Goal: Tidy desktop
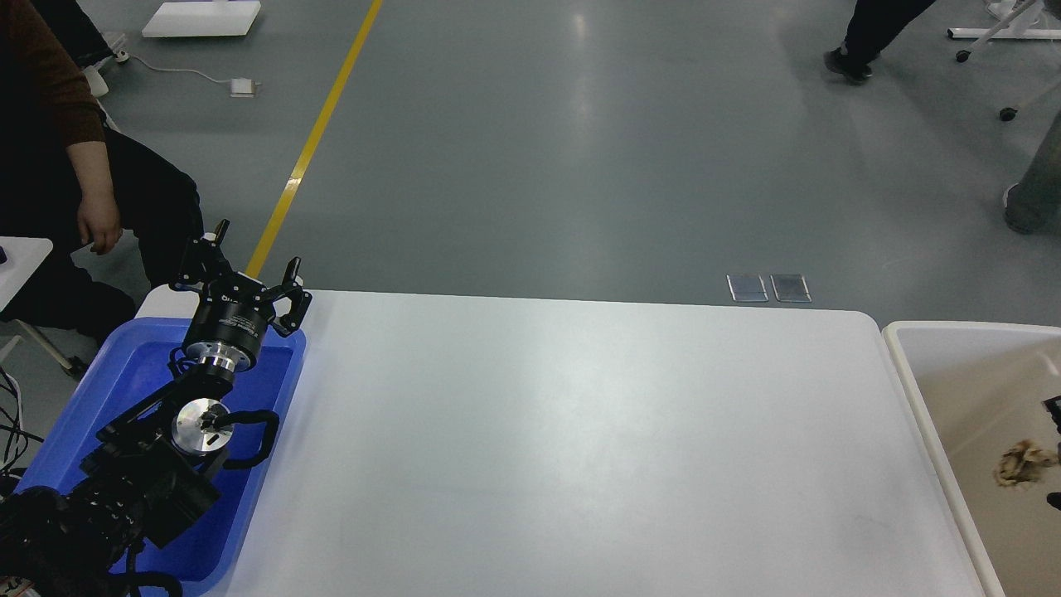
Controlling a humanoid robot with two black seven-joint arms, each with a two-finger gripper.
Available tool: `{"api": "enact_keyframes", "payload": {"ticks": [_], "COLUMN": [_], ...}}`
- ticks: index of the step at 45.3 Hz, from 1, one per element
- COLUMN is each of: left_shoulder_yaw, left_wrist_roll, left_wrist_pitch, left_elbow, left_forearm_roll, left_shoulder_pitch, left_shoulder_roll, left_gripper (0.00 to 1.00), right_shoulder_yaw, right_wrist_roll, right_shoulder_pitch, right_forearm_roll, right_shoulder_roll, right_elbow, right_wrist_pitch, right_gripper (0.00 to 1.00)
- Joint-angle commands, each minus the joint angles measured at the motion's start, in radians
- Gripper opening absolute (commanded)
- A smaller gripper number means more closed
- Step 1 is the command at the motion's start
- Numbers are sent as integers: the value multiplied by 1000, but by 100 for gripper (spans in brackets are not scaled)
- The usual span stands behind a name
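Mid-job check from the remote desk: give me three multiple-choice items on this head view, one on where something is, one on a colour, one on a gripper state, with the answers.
1. Where is the left gripper?
A. Over the far end of the blue plastic tray
B. Over the middle of the glossy white rectangular desktop
C. Inside the beige-white tub

2. What colour is the line painted on the grey floor?
A. Red
B. Yellow
C. White

3. How do the left gripper's fingers stand?
A. Shut on a cup
B. Shut on nothing
C. Spread open, holding nothing

Answers:
1 A: the gripper sits above the tray's far rim at the desktop's left edge.
2 B: a yellow stripe runs up the floor from behind the tray.
3 C: the two fingers stand apart with nothing between them.
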Motion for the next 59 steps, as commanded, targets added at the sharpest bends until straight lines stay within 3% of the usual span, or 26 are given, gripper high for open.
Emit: {"api": "enact_keyframes", "payload": {"ticks": [1,16,30,38,48,59], "left_shoulder_yaw": [0,0,0,0,2,0], "left_wrist_roll": [0,0,0,0,0,0], "left_wrist_pitch": [1,1,1,0,0,1], "left_elbow": [0,0,0,0,0,0], "left_forearm_roll": [0,0,0,0,0,0], "left_shoulder_pitch": [0,0,0,0,0,0], "left_shoulder_roll": [0,0,0,0,0,0], "left_gripper": [100,100,100,100,100,100], "right_shoulder_yaw": [12,363,757,884,1001,1111], "right_wrist_roll": [0,6,21,97,282,367], "right_shoulder_pitch": [61,242,276,261,236,117], "right_forearm_roll": [-1,2,-2,-2,-2,-1], "right_shoulder_roll": [-48,-154,-230,-295,-299,-243], "right_elbow": [43,86,345,566,743,902], "right_wrist_pitch": [4,1,7,11,14,66], "right_gripper": [99,100,100,100,100,100]}}
